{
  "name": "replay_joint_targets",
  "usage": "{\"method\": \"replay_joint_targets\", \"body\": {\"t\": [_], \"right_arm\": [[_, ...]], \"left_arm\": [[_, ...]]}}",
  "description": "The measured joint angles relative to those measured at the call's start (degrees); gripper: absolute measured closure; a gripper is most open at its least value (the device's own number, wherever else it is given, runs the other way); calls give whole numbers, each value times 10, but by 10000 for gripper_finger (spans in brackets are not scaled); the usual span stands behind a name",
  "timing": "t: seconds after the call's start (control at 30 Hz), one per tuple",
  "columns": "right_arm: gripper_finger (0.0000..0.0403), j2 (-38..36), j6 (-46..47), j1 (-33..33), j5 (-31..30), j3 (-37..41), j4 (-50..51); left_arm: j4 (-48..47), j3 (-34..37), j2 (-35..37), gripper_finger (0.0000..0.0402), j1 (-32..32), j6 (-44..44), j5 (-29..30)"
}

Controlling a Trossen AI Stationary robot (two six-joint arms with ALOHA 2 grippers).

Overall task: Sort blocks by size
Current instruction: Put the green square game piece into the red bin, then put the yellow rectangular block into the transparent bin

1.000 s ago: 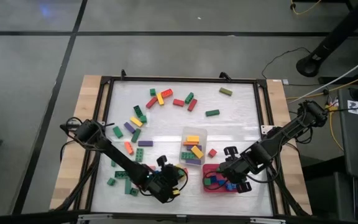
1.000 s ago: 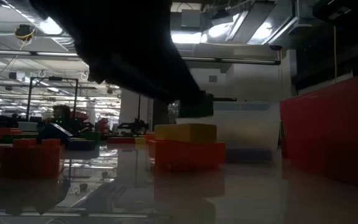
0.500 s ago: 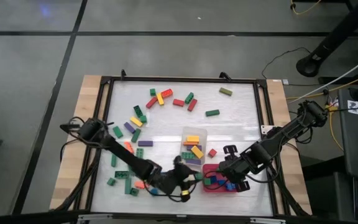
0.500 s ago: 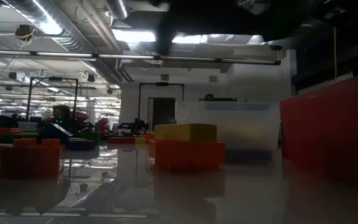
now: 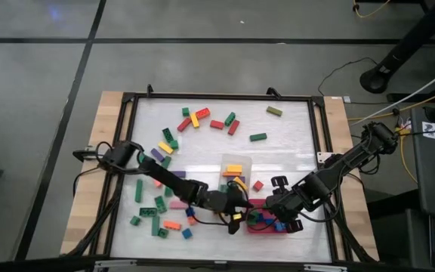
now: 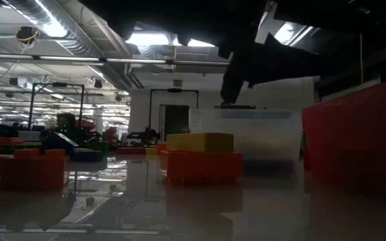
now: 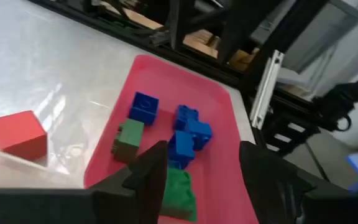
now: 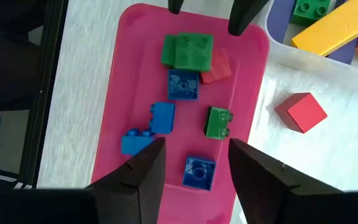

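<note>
The red tray (image 5: 252, 228) sits near the table's front edge, right of centre. It holds several small blue blocks (image 8: 183, 84), a small green one (image 8: 217, 122) and a red one (image 8: 217, 65). A wider green block (image 8: 188, 51) lies at the tray's left end. My left gripper (image 7: 201, 152) hovers open just over that block, its fingertips (image 8: 174, 6) apart from it. My right gripper (image 8: 194, 149) stands open above the tray's other end (image 5: 284, 217), with nothing between its fingers. Long blocks lie in the clear tub (image 5: 235, 181).
A red cube (image 5: 258, 185) sits on the table between tub and tray. Loose blocks lie scattered at the far side (image 5: 195, 117), at the left (image 5: 161, 151) and near the front left (image 5: 153, 219). The two arms crowd the tray from either side.
My left gripper has swung along the near edge toward the table's right, from the front-left loose blocks to the tray's left end, and has turned as it went. The green block seen at its fingers in the low view now lies in the tray.
</note>
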State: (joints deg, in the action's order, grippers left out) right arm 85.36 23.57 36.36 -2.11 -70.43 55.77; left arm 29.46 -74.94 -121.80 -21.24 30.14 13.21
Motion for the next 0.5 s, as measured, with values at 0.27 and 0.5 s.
{"method": "replay_joint_targets", "body": {"t": [0.27,0.5], "right_arm": [[228,0,0,0,0,0,0],[228,0,-1,0,0,0,0]], "left_arm": [[-16,0,5,195,4,-62,-14],[-143,0,65,194,1,-208,-67]]}}
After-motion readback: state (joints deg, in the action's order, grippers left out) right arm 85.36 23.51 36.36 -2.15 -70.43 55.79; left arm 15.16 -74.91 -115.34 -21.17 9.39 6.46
